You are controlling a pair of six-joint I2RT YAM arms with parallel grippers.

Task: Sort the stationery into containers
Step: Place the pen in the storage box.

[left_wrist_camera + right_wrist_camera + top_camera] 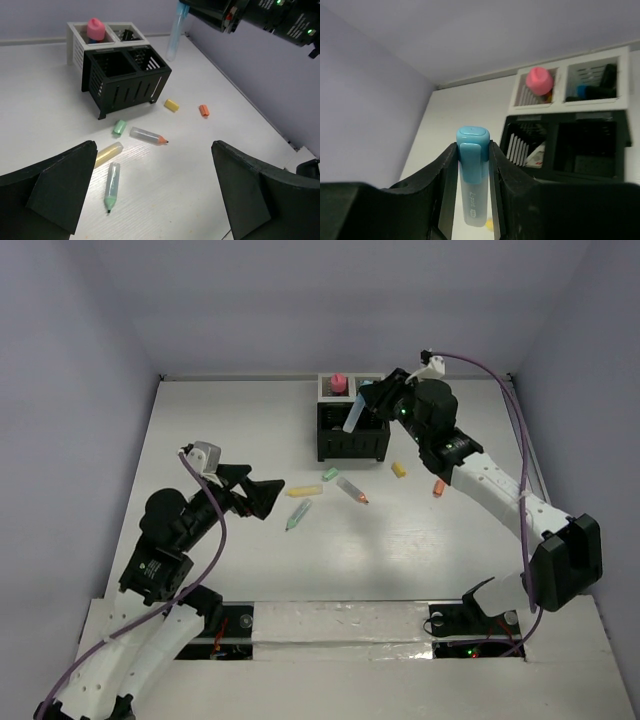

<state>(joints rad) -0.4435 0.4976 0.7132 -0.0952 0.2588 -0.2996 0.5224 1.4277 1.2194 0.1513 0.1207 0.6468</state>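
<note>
Six loose pieces are lying near the black-and-white mesh four-compartment organizer (352,448): yellow pen (303,491), green pen (298,515), orange-tipped pen (352,490), green cap (330,475), yellow cap (398,469), orange cap (439,487). Your right gripper (472,165) is clamping one light blue marker (356,412) above it; your left gripper (155,187) is gaping empty. One pink tube (338,384) is sitting in a white compartment.

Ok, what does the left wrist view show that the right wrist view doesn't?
Only left wrist: loose pieces on the white table: a green-tipped clear pen, yellow pen, orange-tipped clear pen, green cap, orange cap. Only right wrist: the right gripper pinching the light blue capped marker from both sides, close up. Both: that marker, the yellow cap, the black-and-white mesh organizer, and the pink tube in a white compartment.
</note>
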